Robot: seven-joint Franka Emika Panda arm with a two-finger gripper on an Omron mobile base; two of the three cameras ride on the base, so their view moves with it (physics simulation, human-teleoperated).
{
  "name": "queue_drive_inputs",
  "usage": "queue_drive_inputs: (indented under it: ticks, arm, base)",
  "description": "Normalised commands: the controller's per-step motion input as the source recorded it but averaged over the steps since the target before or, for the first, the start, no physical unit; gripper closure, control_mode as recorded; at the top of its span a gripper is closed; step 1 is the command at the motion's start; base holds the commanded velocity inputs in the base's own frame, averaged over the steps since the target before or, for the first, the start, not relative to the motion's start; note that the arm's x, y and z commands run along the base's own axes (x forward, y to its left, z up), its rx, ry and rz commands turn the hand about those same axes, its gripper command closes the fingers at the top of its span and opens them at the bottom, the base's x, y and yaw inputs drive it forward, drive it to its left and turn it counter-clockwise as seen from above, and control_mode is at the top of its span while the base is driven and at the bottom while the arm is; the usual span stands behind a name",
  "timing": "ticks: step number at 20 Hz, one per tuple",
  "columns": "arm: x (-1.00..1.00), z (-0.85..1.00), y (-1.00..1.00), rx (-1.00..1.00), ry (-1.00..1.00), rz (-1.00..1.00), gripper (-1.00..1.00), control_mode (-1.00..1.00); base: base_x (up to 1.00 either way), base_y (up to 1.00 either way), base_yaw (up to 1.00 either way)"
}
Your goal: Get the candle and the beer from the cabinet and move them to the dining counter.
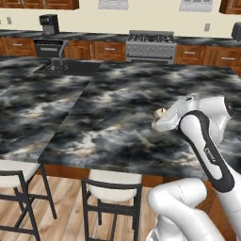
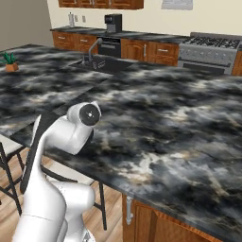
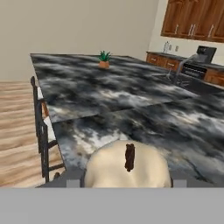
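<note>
The cream-white candle (image 3: 127, 166) with its dark wick sits right in front of the hand camera, and my gripper (image 3: 127, 183) is shut on it, a finger on either side. In the left base view a bit of the candle (image 1: 161, 112) peeks out at the tip of my hand (image 1: 170, 117), low over the near right part of the dining counter (image 1: 94, 113). I cannot tell whether it touches the marble. In the right base view my arm covers the hand above the counter (image 2: 165, 123). The beer is out of view. Reddish-brown wall cabinet doors (image 3: 192, 17) hang shut on the far wall.
Two stools (image 1: 113, 186) (image 1: 14, 172) stand under the counter's near edge. A sink with a faucet (image 1: 62, 63) is set in the far left of the counter. A small potted plant (image 3: 104, 59) stands at its far end. A stove (image 1: 150, 44) and a coffee machine (image 1: 48, 23) line the back wall.
</note>
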Motion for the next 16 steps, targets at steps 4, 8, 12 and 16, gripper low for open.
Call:
queue_drive_inputs:
  ticks: [4, 8, 12, 16]
  arm:
    - [0.42, -0.49, 0.0, 0.0, 0.0, 0.37, 1.0, -1.0]
    - [0.4, -0.43, 0.02, 0.0, 0.0, 0.26, 1.0, -1.0]
    - [0.24, -0.31, 0.0, 0.0, 0.0, 0.17, 1.0, -1.0]
    - [0.07, -0.15, 0.0, 0.0, 0.01, 0.02, 1.0, -1.0]
  base:
    - [0.0, 0.0, 0.0]
    - [0.0, 0.0, 0.0]
    - [0.0, 0.0, 0.0]
    - [0.0, 0.0, 0.0]
